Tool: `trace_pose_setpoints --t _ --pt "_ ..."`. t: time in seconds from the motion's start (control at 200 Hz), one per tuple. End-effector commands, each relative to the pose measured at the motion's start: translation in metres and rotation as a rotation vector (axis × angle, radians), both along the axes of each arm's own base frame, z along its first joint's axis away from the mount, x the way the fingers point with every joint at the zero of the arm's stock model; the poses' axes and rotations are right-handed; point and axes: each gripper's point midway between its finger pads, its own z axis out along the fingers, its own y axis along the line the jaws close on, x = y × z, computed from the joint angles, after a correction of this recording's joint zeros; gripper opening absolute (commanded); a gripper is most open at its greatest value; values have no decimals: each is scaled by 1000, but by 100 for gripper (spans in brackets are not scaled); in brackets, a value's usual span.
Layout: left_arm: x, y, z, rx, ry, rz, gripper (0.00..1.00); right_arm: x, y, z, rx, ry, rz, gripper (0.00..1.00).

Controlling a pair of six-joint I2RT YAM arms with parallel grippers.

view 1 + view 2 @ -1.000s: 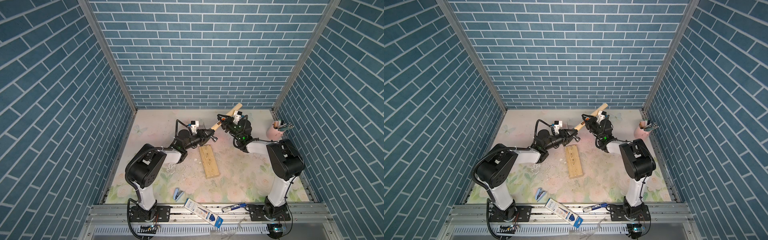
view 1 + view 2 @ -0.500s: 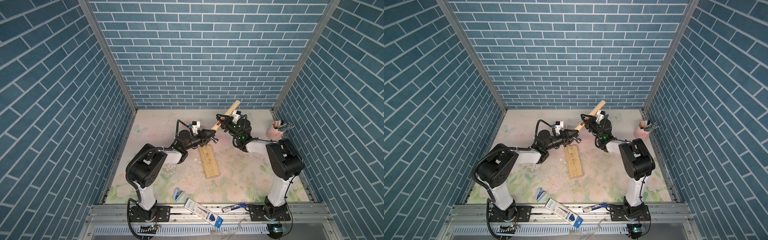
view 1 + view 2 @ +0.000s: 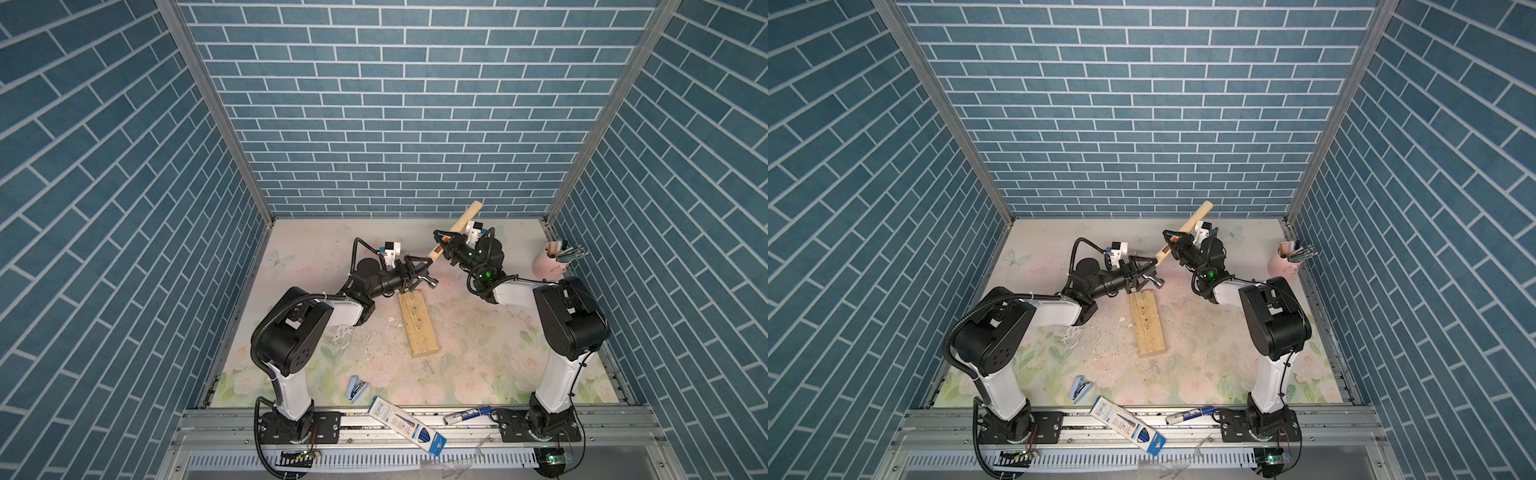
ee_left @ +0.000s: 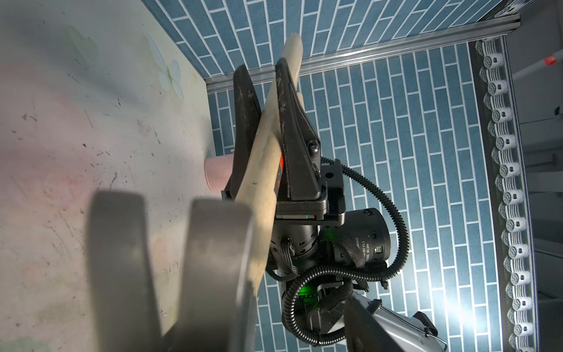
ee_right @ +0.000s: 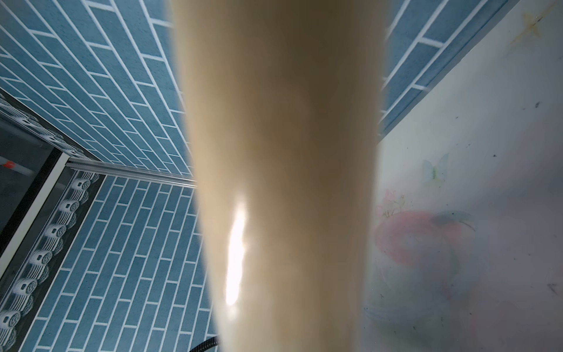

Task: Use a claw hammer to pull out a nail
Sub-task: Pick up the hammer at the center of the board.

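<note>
My right gripper (image 4: 262,65) is clamped hard on the claw hammer (image 3: 461,221), a long pale wooden handle with a small orange-and-black label and a grey steel head. Its black fingers (image 4: 300,131) pinch the handle right at the label. Beyond those fingertips the butt of the handle rises toward the back wall. Back past the grip, the handle slopes down to the head, which sits between the jaws of my left gripper (image 3: 422,272). Those jaws stand spread wide. I see no pad pressing on the steel, so I judge that the left gripper holds nothing. The forked steel claw (image 4: 219,259) looms blurred in the left wrist view.

Just below the left gripper's fingertips lies the far end of a pale pine plank (image 3: 417,324), flat on the floral table mat (image 3: 478,353). There are dark marks along the plank, too small for me to call a nail.

By my reading, the hammer is up and carried by one arm alone, and nothing is hooked yet. I have yet to seat the fork under a nail head and lever it out.
</note>
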Motion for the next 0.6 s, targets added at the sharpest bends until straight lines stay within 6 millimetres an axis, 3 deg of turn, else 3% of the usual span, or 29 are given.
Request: trace_pose_setpoints --t 0.0,0.35,0.595 --pt "7 11 21 2 -65 8 72 -5 -17 67 66 -143 -10 0" --pt "14 35 2 237 -33 0 72 -14 -28 82 -37 -184 -11 0" --pt "9 60 13 447 -83 -16 70 -30 -32 87 -197 -229 -3 0"
